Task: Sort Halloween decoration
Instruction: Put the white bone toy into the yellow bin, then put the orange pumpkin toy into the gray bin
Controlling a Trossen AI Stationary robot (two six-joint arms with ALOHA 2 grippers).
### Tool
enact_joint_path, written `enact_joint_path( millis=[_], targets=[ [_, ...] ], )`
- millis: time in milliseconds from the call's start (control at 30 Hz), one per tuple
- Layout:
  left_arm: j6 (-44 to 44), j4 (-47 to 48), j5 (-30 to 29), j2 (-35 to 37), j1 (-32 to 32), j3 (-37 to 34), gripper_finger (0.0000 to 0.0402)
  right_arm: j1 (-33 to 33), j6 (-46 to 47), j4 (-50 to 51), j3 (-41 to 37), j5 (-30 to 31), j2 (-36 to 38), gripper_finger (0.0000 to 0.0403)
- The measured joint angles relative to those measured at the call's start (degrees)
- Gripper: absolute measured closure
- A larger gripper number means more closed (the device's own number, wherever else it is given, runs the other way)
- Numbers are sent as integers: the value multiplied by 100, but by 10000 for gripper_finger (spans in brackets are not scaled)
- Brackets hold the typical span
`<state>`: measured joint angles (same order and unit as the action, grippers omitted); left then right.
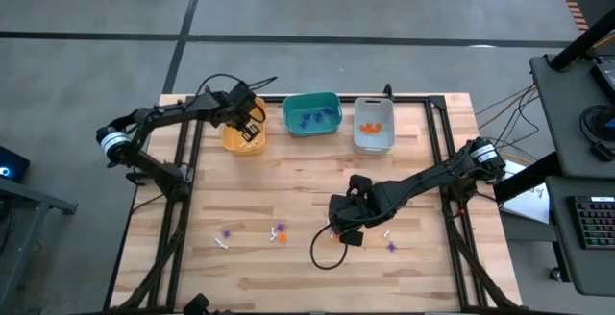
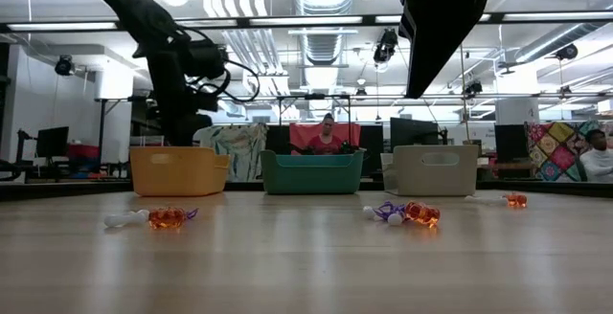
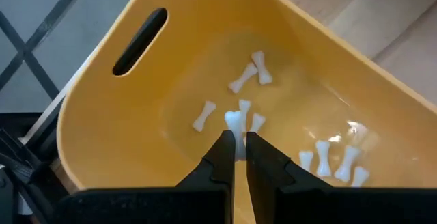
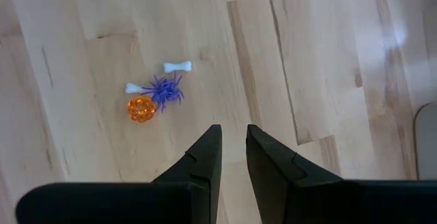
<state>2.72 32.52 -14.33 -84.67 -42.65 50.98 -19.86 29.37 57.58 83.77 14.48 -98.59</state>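
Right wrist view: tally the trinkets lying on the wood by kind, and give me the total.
White bones: 2
Purple spider: 1
Orange ball: 1
Total: 4

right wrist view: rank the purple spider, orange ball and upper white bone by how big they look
1. purple spider, legs included
2. orange ball
3. upper white bone, longer than the ball but much thinner, so those two are close
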Motion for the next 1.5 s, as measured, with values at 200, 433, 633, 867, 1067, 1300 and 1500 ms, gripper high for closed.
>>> enact_joint_path(
  millis=[200, 433, 633, 867, 1067, 1300, 1500],
  targets=[
    [0, -126, -339, -47, 0, 0, 401, 2, 1, 0, 0, 61, 0, 344],
    [-9, -126, -676, -41, 0, 0, 370, 2, 2, 2, 0, 61, 0, 344],
    [-22, -127, -767, -37, 0, 0, 340, 2, 2, 2, 0, 61, 0, 344],
    [-24, -133, -766, 10, 27, 0, 326, 0, 2, 2, 0, 61, 0, 344],
    [-44, -125, -765, 388, 246, 0, 330, 2, 8, 5, 0, 59, 0, 344],
    [-328, -126, -624, 1207, 865, 0, 331, 0, 4, 100, 0, 59, 0, 344],
    [-784, -143, -181, 1808, 1690, 0, 331, 2, -70, 170, 0, 61, 0, 344]
  ],
)
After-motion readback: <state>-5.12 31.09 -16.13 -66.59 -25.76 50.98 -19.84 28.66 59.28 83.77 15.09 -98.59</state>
